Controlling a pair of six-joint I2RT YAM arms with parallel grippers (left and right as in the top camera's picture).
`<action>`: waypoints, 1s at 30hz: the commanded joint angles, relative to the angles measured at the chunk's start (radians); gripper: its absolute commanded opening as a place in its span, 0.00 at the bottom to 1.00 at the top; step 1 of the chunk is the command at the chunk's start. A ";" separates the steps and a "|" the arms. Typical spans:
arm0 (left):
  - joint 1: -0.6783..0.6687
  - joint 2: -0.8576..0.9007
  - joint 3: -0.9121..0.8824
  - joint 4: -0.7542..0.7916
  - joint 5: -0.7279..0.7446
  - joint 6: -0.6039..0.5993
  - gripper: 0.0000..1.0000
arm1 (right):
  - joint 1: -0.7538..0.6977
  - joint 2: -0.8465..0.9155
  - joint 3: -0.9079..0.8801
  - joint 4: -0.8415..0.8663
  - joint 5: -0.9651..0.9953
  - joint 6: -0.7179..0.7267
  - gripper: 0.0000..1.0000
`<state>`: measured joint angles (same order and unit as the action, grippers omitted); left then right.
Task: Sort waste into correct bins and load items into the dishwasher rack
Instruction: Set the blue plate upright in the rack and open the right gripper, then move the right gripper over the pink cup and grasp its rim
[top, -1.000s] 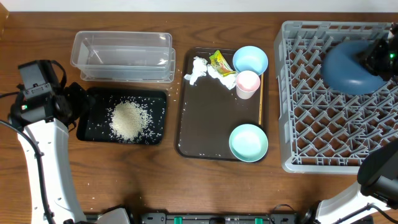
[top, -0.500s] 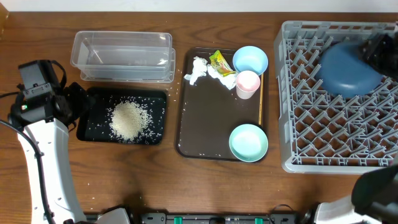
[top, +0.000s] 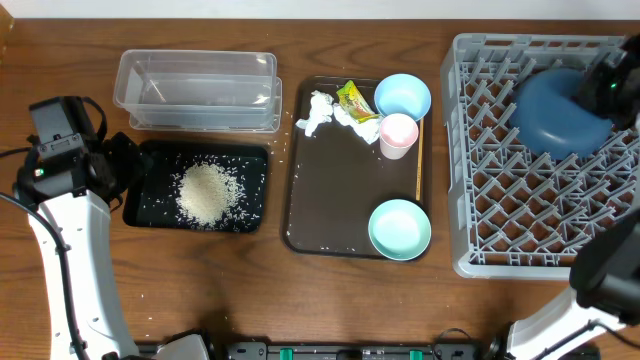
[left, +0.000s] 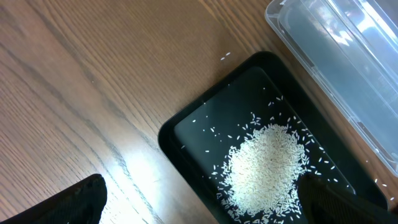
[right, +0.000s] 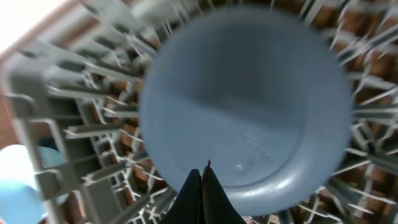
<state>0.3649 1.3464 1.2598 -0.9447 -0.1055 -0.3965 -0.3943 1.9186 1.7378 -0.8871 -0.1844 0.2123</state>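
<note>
dark blue dish (top: 562, 112) in rack (top: 520, 230), rice (top: 207, 192) in black tray (top: 150, 160). tissues (top: 322, 112), wrapper (top: 355, 98), bowls, cup, stick not yet sorted. right tool (right: 204, 169) pinched together, holding nothing; left tool (left: 208, 199) spread wide.

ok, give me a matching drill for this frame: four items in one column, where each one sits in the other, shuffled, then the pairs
Items:
1 rice
2 dark blue dish
3 pink cup
4 clear tub

Places:
a in the grey rack
b straight on the table
c on the brown tray
d in the black tray

Pairs: 1-d, 2-a, 3-c, 4-b
</note>
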 joint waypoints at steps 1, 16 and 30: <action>0.004 -0.005 0.020 -0.004 -0.011 -0.002 1.00 | 0.023 0.000 -0.001 -0.010 -0.075 -0.029 0.01; 0.004 -0.005 0.021 -0.004 -0.012 -0.002 1.00 | 0.346 -0.060 -0.001 0.000 -0.360 -0.274 0.43; 0.004 -0.005 0.020 -0.004 -0.012 -0.002 1.00 | 0.771 0.030 -0.001 0.049 0.244 -0.198 0.54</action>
<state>0.3649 1.3464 1.2598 -0.9440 -0.1055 -0.3965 0.3382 1.9034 1.7271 -0.8417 -0.1230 -0.0257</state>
